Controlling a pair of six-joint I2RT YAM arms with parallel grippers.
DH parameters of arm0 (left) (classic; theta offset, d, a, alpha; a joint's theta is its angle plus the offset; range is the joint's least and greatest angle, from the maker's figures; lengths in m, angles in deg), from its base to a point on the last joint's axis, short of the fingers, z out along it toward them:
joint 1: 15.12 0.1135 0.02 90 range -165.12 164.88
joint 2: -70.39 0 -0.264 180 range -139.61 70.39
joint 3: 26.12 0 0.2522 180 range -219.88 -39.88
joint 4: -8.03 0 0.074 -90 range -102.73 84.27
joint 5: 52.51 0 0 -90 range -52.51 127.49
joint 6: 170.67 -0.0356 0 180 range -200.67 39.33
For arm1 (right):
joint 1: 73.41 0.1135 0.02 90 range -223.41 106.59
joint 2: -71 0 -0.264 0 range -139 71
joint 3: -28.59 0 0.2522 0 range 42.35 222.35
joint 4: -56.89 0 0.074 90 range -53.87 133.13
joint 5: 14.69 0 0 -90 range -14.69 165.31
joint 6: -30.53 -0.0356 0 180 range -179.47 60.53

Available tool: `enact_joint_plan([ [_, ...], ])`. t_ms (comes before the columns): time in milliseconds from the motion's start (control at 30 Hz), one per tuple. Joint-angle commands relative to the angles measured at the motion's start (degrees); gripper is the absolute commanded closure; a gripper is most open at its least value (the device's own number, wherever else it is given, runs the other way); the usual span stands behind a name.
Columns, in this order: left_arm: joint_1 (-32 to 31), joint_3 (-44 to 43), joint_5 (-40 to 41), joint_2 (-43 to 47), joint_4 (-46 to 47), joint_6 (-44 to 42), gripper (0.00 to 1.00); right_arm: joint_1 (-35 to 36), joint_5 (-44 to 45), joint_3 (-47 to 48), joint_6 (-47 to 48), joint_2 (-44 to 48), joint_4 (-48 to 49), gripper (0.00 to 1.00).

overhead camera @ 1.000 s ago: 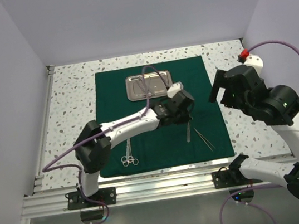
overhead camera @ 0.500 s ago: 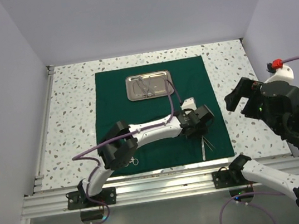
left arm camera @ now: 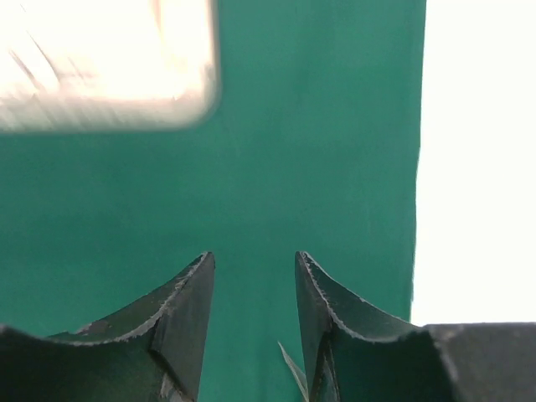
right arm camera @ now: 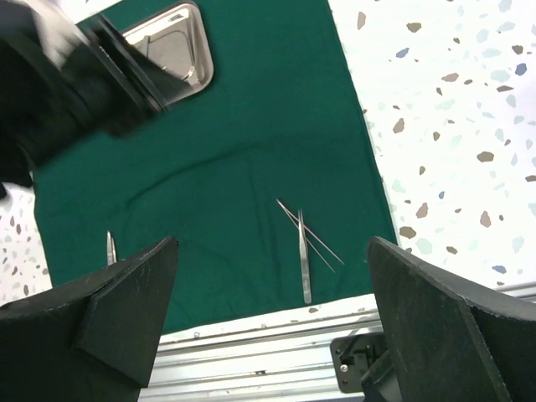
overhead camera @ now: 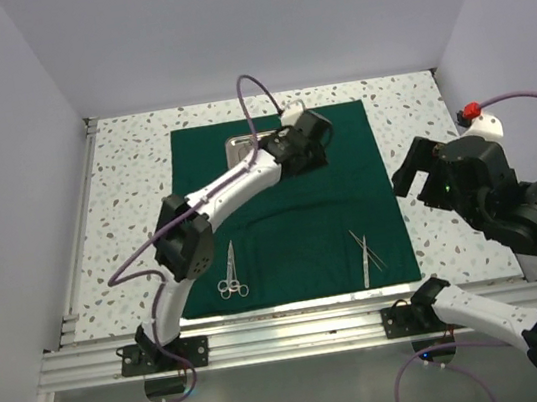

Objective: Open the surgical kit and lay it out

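Green matte cloth [overhead camera: 291, 213] lay flat on the speckled table [overhead camera: 136, 190]. Along its near edge were one slim ring-handled scissors [overhead camera: 230, 272] on the left and two thin silver tweezers [overhead camera: 364, 257] on the right, close together. The right gripper [right arm camera: 272, 247] hung wide open and empty. Farther off, the left gripper [left arm camera: 254, 280], jaws apart and empty, had moved from the tweezers to the shiny rectangular steel tray [overhead camera: 239, 155].

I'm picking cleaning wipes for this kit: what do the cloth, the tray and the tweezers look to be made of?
The cloth looks like fabric: matte dark green, with soft creases. The tray is probably polished steel, since its floor mirrors the light. The tweezers look like bare silvery metal, thin and glinting; the exact alloy cannot be told.
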Motion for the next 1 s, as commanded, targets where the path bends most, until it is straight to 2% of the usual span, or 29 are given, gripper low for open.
enact_joint_plan([
  [0, 5.7, -9.43, 0.14, -4.15, 2.86, -13.49, 0.53, -0.01, 1.38, -0.7, -3.53, -1.5, -11.08, 0.02],
  [67, 8.6, -16.44, -1.44, -7.51, 2.78, -18.58, 0.53, -0.09, 2.25, -1.22, -5.2, -2.82, -10.99, 0.02],
  [167, 11.42, -22.36, -2.59, -12.96, 4.0, -23.25, 0.53, -0.01, 2.26, -2.8, -7.48, -4.23, -10.02, 0.02],
  [367, 14.15, -22.55, -3.65, -17.19, 8.31, -28.8, 0.5, -0.09, 3.22, -3.34, -10.03, -7.83, -8.35, 0.02],
  [600, 15.38, -22.55, -9.36, -21.23, 11.3, -31.0, 0.49, -0.01, 3.84, -4.48, -10.47, -11.87, -5.72, 0.02],
  [967, 15.38, -23.78, -8.92, -25.27, 11.57, -32.85, 0.46, -0.09, 5.51, -3.95, -8.63, -14.69, -4.13, 0.01],
])
